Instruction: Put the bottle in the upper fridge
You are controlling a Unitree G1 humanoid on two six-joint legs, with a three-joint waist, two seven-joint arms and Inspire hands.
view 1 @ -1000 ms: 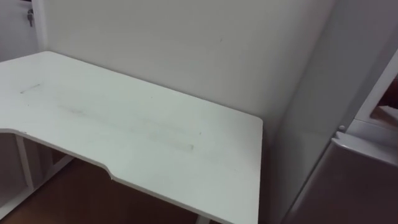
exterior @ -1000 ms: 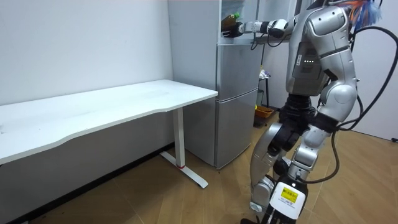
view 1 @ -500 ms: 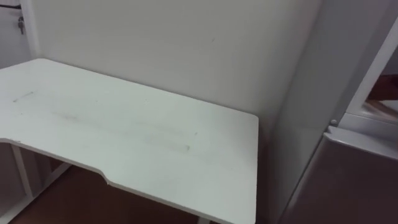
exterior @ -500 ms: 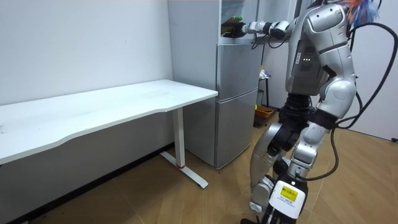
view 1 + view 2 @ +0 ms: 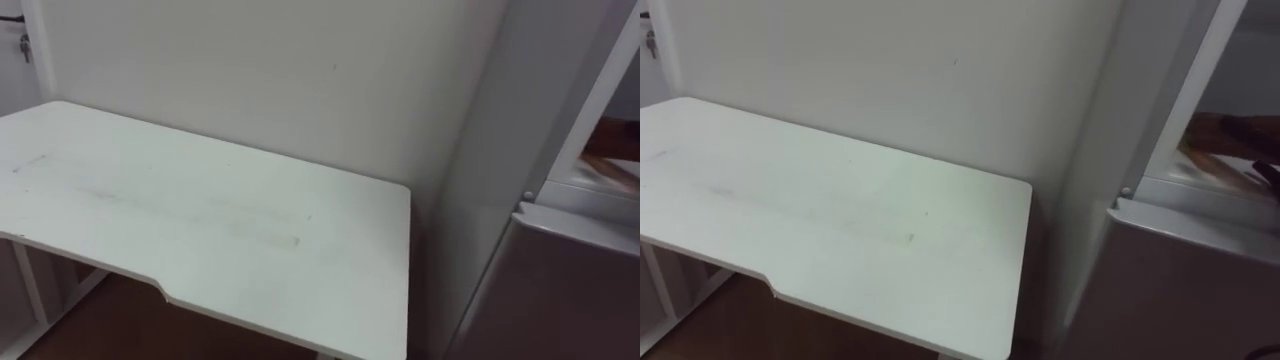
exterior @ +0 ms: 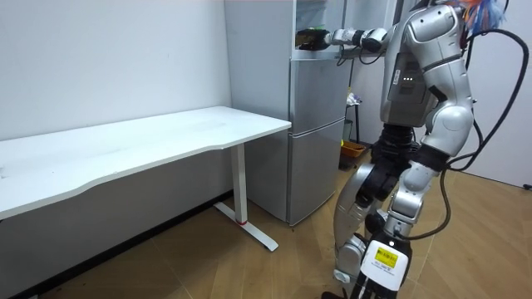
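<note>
Room view shows the right robot hand (image 6: 326,36) open at the bottle (image 6: 305,38), inside the open upper fridge compartment (image 6: 321,12) above its bottom edge.

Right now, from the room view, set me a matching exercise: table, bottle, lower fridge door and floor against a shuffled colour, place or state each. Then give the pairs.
Things:
1 table
2 bottle
3 lower fridge door
4 floor

Colour, place or state:
A brown wood
B grey, shut
C white
D dark, at the opening of the upper compartment

Pairs: 1-C; 2-D; 3-B; 4-A
</note>
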